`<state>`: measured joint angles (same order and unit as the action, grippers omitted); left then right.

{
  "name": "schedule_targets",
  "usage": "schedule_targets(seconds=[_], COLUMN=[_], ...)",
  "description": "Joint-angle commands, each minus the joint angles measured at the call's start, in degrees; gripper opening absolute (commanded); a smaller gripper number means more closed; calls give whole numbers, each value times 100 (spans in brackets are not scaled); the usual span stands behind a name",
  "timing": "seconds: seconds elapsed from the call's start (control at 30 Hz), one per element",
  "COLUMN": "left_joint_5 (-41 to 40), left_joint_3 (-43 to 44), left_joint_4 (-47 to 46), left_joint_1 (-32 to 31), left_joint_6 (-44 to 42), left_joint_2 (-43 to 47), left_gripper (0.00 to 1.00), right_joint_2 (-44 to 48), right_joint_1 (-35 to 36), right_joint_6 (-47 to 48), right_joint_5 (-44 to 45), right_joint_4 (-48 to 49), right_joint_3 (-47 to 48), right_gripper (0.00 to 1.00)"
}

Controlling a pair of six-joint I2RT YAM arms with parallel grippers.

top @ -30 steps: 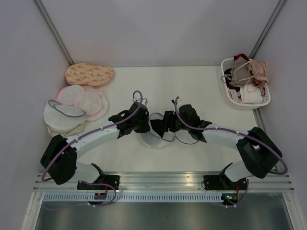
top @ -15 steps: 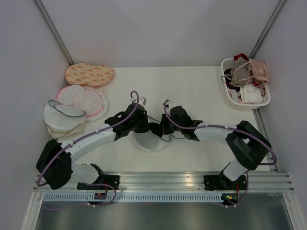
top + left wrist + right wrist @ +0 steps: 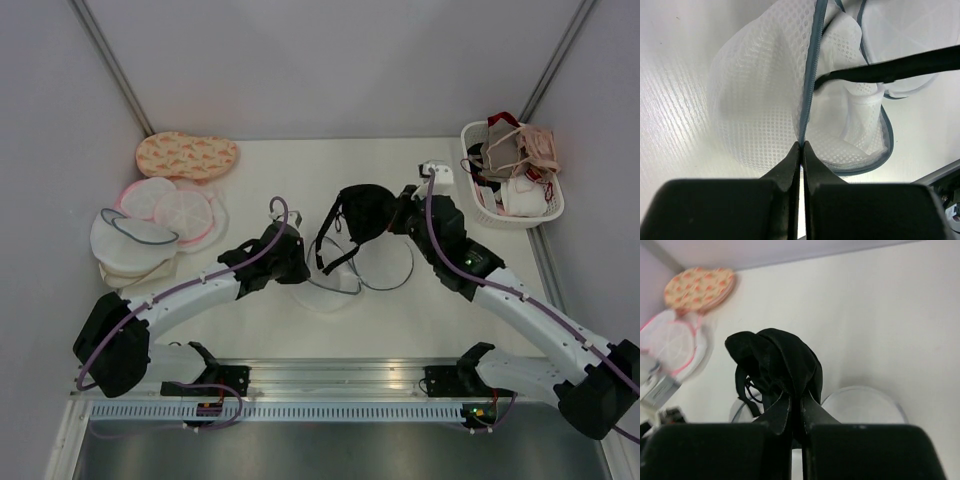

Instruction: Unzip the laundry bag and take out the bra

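Matte black fingers [image 3: 790,167] taper to thin tips, and behind them come black wrist housings [image 3: 282,258], white tubular arm links [image 3: 190,290] with black joints, and purple cables [image 3: 278,199] running alongside each arm.

laundry bag [image 3: 330,293]: white mesh, grey-blue zipper rim, unzipped, lying open on table [image 3: 450,300] centre
bra [image 3: 365,212]: black, cups bunched, raised above bag, strap trailing down

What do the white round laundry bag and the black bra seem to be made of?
Round white laundry bag: thin mesh fabric, likely synthetic, matte; small regular holes show. Its grey-blue zipper rim: woven tape. Black two-cup bra: soft matte cloth, perhaps padded; it folds and droops, no shine.
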<state>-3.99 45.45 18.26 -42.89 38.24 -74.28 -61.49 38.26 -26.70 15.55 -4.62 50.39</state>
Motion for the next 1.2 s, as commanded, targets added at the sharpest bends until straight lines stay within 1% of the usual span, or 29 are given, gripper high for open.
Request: schedule_targets(seconds=[0.0,0.07,0.1,0.17,0.2,0.23,0.27,0.3,0.37,0.4,0.47,0.6,0.73,0.8,0.83,0.87,0.9,0.93,1.03,1.07,1.1,1.13,1.17], left_joint_5=[-32,-32,-23,-14,-23,-14,-5,21,65,91,100,100,118,109,126,135,135,127,100,109,118,161,170], left_joint_3=[-45,-80,-89,-142,-168,-220,-238,-247,-291,-300,-344,-440,-467,-441,-432,-406,-379,-370,-274,-248,-204,-186,-177], left_joint_4=[-174,-165,-165,-174,-165,-165,-165,-174,-165,-174,-165,-148,-121,-86,-69,-34,-24,-7,55,72,81,64,64], left_joint_1=[-35,-26,-35,-35,-35,-35,-35,-35,-26,-35,-35,-26,-26,-26,-26,-26,-26,-17,0,0,9,9,9], left_joint_6=[175,184,193,210,245,280,315,324,351,368,395,412,421,412,395,395,395,377,369,360,360,377,395], left_joint_2=[159,186,195,256,300,309,344,353,370,379,405,502,502,494,467,458,441,432,362,327,327,327,335], left_gripper=[2,2,2,2,2,2,2,2,2,2,2,2,2,2,2,2,2,2,2,2,2,2,2], right_joint_2=[-3,-29,-64,-187,-240,-336,-389,-468,-828,-977,-1417,-2206,-2911,-3270,-3394,-3561,-3902,-4071,-4572,-4652,-4757,-4784,-4784], right_joint_1=[-353,-775,-1194,-1679,-2195,-2470,-2725,-3276,-3692,-4094,-4413,-5212,-5601,-5680,-5698,-5707,-5733,-5733,-5742,-5742,-5742,-5742,-5742], right_joint_6=[77,95,69,-2,-63,-142,-282,-370,-520,-547,-695,-995,-1039,-1039,-1057,-1039,-1065,-1083,-1170,-1180,-1171,-1162,-1171], right_joint_5=[1369,1555,1530,1416,1320,1145,891,488,222,55,-122,-359,-220,17,44,-16,-8,-8,-79,-113,-288,-324,-342], right_joint_4=[-610,-497,-478,-356,-329,-268,-6,101,277,278,277,410,418,410,610,586,246,121,-126,-118,-39,-82,-161], right_joint_3=[383,471,620,874,972,1051,1182,1297,1753,1964,2481,3107,3854,3943,4013,4109,4250,4451,4532,4497,4454,4427,4418], right_gripper=[0,0,0,0,0,0,0,1,0,0,0,0,0,0,0,0,0,0,1,8,31,40,45])
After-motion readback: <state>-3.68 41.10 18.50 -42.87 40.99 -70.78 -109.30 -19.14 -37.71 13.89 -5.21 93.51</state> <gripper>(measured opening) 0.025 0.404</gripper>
